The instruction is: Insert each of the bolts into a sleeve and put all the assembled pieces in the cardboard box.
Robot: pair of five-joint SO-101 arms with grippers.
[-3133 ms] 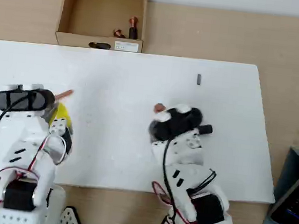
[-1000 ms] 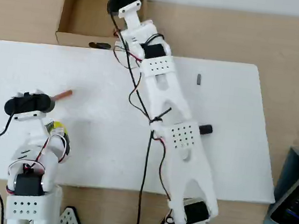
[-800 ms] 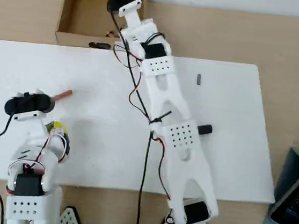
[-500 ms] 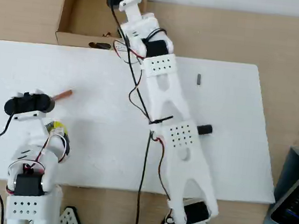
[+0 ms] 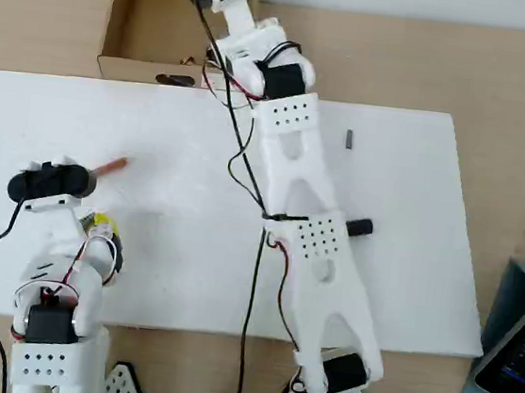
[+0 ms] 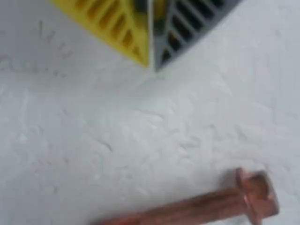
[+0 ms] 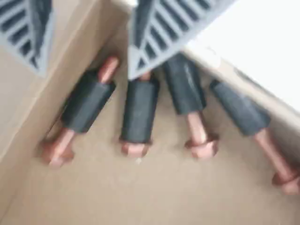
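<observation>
While the right arm stretches from 6 o'clock across the white foam sheet (image 5: 406, 270) to the open brown cardboard box (image 5: 112, 23) at 11 o'clock on the wooden table (image 5: 503, 82), the right gripper (image 7: 86, 70) hangs inside that box. Its two grey ribbed fingers are spread wide with nothing between them. On the box floor beneath it lie four assembled pieces (image 7: 139, 112) side by side, each a copper bolt pushed through a black cylindrical sleeve. One piece lies along the box's side wall under the gap between the jaws, the next has its end under one fingertip, and the other two lie clear of the fingers. In the high view the arm lies across that corner of the box, and there is just a glint of copper at the front wall. The left gripper (image 6: 151, 58), low at 7 o'clock on the sheet, has its yellow and grey fingertips pressed together on nothing. A loose copper flanged bolt (image 6: 187, 208) lies flat on the sheet near those tips and apart from them. From above it sits at 2 o'clock from the left arm's black camera head (image 5: 51, 182). The high view also gives a small thin grey strip alone at 2 o'clock on the sheet, and a short black cylinder (image 5: 359, 227) just beside the right arm at 3 o'clock.
</observation>
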